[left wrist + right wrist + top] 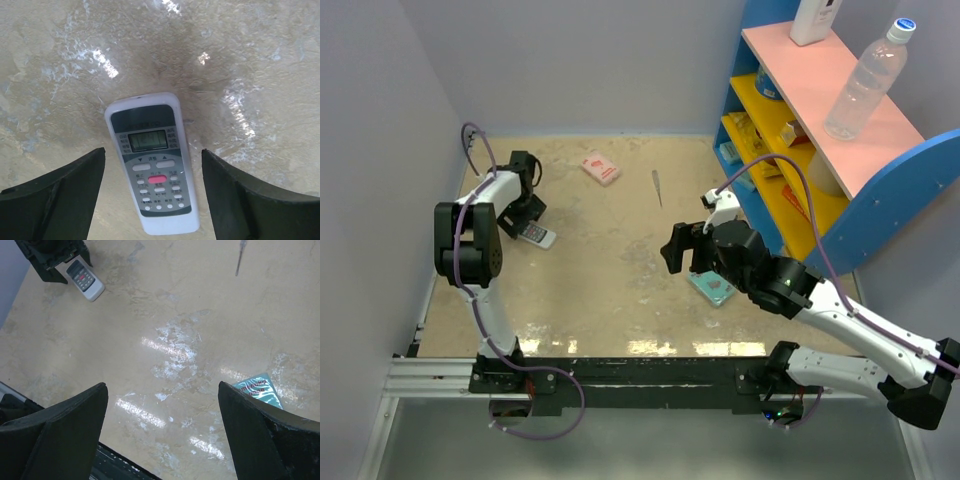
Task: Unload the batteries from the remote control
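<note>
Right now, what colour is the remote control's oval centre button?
Pink button on the remote control; left wrist view.

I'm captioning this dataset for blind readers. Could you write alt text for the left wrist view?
A white remote control lies face up, its display and pink button showing, on a beige mottled table. The left hand is open, its two dark fingers on either side of the remote, touching neither edge.

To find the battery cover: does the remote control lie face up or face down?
Face up: the remote control lies flat on the table, display and buttons showing. Its back is hidden.
</note>
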Robot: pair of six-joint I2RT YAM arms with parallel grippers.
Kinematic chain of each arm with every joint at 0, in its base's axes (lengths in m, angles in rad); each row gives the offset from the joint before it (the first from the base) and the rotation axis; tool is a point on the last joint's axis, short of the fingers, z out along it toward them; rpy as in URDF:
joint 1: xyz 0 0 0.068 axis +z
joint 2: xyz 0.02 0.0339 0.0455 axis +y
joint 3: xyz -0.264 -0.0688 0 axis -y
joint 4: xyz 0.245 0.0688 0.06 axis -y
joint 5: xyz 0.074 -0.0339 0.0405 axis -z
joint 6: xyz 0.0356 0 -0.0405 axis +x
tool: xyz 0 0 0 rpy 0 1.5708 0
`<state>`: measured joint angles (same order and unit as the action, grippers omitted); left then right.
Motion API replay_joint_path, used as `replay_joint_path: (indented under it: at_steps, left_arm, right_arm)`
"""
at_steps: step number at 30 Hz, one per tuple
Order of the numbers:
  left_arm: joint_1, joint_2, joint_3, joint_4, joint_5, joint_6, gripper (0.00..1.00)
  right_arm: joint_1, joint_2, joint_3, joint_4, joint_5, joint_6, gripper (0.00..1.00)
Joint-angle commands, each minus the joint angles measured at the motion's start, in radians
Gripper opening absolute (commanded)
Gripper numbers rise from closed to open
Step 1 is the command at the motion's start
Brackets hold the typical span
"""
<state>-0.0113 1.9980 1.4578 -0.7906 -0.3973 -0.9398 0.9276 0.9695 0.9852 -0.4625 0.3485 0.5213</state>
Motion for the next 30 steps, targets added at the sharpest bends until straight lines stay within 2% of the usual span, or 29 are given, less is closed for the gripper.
replay_joint_path:
  at_steps: [1,8,11,12,14,15,17,18,19,21,24,25,30]
  left_arm:
    - [0.005,0.005,-0.033,0.011,-0.041,-0.013,0.81]
    - [0.005,-0.008,-0.079,0.043,-0.012,-0.021,0.67]
    - [0.007,-0.033,-0.102,0.065,-0.009,-0.008,0.55]
    - [0.007,-0.05,-0.108,0.074,-0.005,0.001,0.47]
    - [0.008,-0.076,-0.134,0.088,0.02,0.018,0.37]
    - [0.008,-0.112,-0.149,0.128,0.035,0.051,0.27]
    - [0.008,-0.158,-0.204,0.171,0.093,0.087,0.18]
    - [0.008,-0.206,-0.224,0.215,0.113,0.128,0.07]
    - [0.008,-0.232,-0.262,0.238,0.168,0.148,0.01]
    - [0.008,-0.309,-0.304,0.307,0.233,0.212,0.0]
    - [0.008,-0.413,-0.39,0.41,0.405,0.307,0.0]
    - [0.008,-0.444,-0.44,0.439,0.513,0.321,0.0]
    - [0.007,-0.651,-0.592,0.627,0.808,0.349,0.0]
  right_arm:
    - [-0.003,-0.005,-0.008,0.025,0.0,0.016,0.94]
    - [-0.003,-0.002,-0.017,0.039,-0.02,0.01,0.94]
    - [-0.003,-0.015,-0.039,0.073,-0.054,-0.013,0.93]
    - [-0.003,-0.017,-0.055,0.087,-0.065,-0.02,0.93]
    - [-0.003,-0.023,-0.069,0.134,-0.095,-0.03,0.93]
    - [-0.003,-0.023,-0.08,0.157,-0.094,-0.032,0.93]
    - [-0.003,-0.017,-0.092,0.244,-0.109,-0.03,0.94]
    - [-0.003,-0.003,-0.101,0.278,-0.124,-0.027,0.94]
    - [-0.003,0.006,-0.103,0.307,-0.147,-0.026,0.94]
    - [-0.004,0.046,-0.097,0.384,-0.213,-0.027,0.94]
    - [-0.003,0.081,-0.094,0.458,-0.269,-0.024,0.95]
    - [-0.003,0.101,-0.1,0.49,-0.284,-0.024,0.95]
    - [-0.003,0.162,-0.154,0.694,-0.471,-0.038,0.96]
